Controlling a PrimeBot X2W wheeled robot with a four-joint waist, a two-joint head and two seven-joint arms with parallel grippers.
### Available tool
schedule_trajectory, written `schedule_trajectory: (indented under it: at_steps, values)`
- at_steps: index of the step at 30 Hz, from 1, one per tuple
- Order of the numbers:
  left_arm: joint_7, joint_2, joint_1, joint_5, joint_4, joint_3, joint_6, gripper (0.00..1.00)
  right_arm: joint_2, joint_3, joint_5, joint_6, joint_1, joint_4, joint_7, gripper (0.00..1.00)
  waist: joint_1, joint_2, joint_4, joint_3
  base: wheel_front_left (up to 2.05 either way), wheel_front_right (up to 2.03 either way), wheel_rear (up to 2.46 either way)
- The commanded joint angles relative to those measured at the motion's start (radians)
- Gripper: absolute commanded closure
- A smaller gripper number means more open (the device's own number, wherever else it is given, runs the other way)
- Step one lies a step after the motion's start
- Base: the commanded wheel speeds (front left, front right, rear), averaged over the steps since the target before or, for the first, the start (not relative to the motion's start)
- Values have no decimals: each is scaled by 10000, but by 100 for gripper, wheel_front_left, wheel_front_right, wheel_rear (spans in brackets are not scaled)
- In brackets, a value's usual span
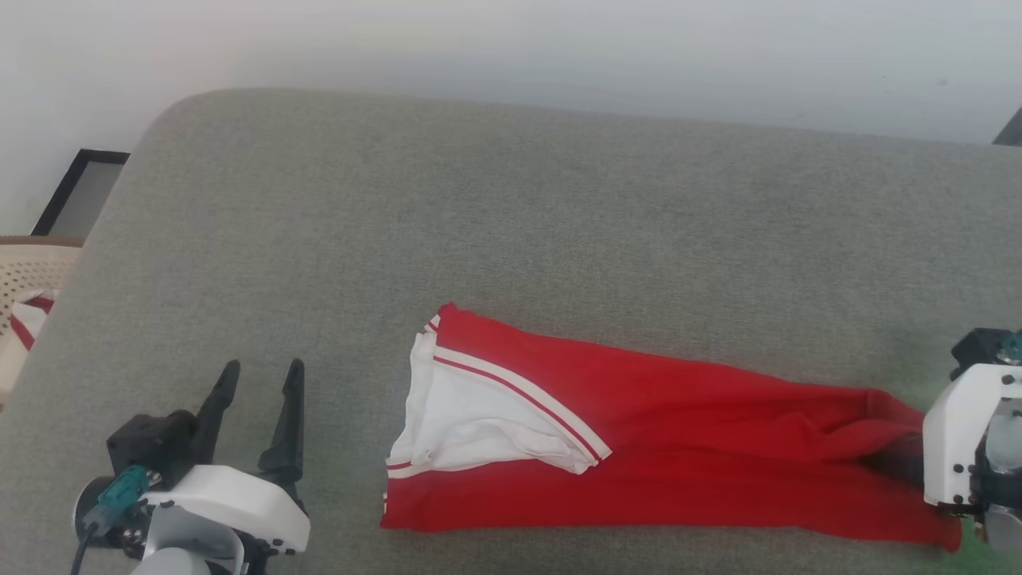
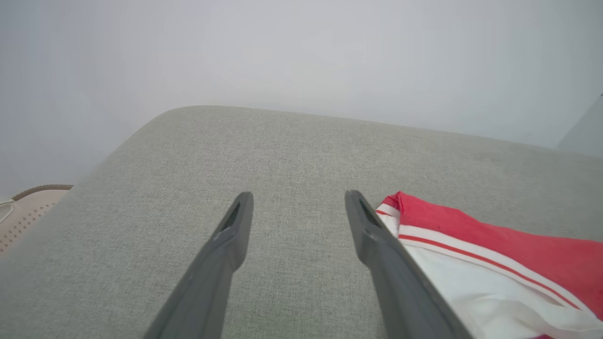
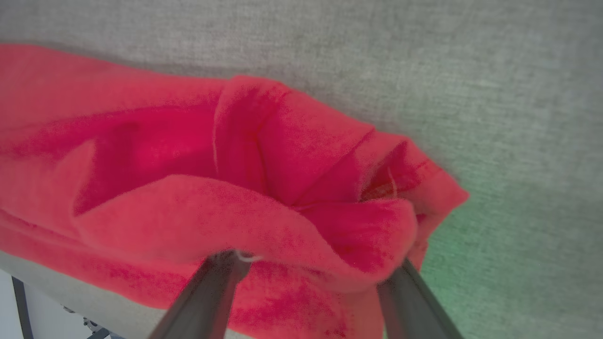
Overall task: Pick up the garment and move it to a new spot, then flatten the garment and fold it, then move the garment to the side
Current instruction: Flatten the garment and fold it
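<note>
Far left, off the cushion's left edge: cream perforated plastic basket (image 1: 32, 275), not involved.

Left gripper (image 1: 263, 367) sits over the near-left corner of the grey woven upholstered cushion (image 1: 511, 200). Its jaws are spread wide with nothing between them. It is near the garment but apart from it, with bare cushion between.

The soft bright-red fabric garment with white cuff panels and stripe trim (image 1: 679, 455) lies along the cushion's near edge, from about the middle out to the right. Its wide white cuff panel (image 1: 479, 407) is at the left end, flopped open and creased. The red body is mostly flat and bunches into folds toward the right end.

Right gripper (image 3: 313, 270) is at the garment's right end, low by the near edge. Its jaws are released and spread, straddling a thick red fold, and are starting to close.

Risks, as I judge them:
- Closing on this wad may catch only the top layer or a loose fold, so the cloth slips out on the lift.
- With the left gripper not yet on the cuff end, a one-sided lift would drag the white panel along the cushion and crumple it further, making flattening harder.
- The garment is close to the near edge, so a pull toward the robot could slide it off.
- The low fingers could snag the cushion weave under the cloth.
</note>
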Motion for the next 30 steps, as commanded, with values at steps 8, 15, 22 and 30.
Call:
schedule_trajectory:
  at_steps: [8, 15, 22, 30]
  values:
    - [-277, -805, 583, 523, -50, 1109, -634, 0, 36, 493, 553, 43, -157, 211, -333, 100, 0, -1, 77, 36, 0, 0, 0]
    - [-283, -1489, 1144, 879, -164, 2288, -1299, 0, -479, 66, 852, 31, -316, 151, -646, 100, 0, -1, -144, 7, 0, 0, 0]
    - [-285, -1925, 1294, 1590, -63, 2978, -1834, 0, -1060, -841, 721, 29, -453, 723, -1148, 100, 0, -1, -449, 19, 0, 0, 0]
    - [-284, -2406, 1285, 2201, 112, 3617, -2347, 0, -1603, -1284, -31, 31, -969, 1649, -1754, 100, 0, -1, -786, 15, 0, 0, 0]
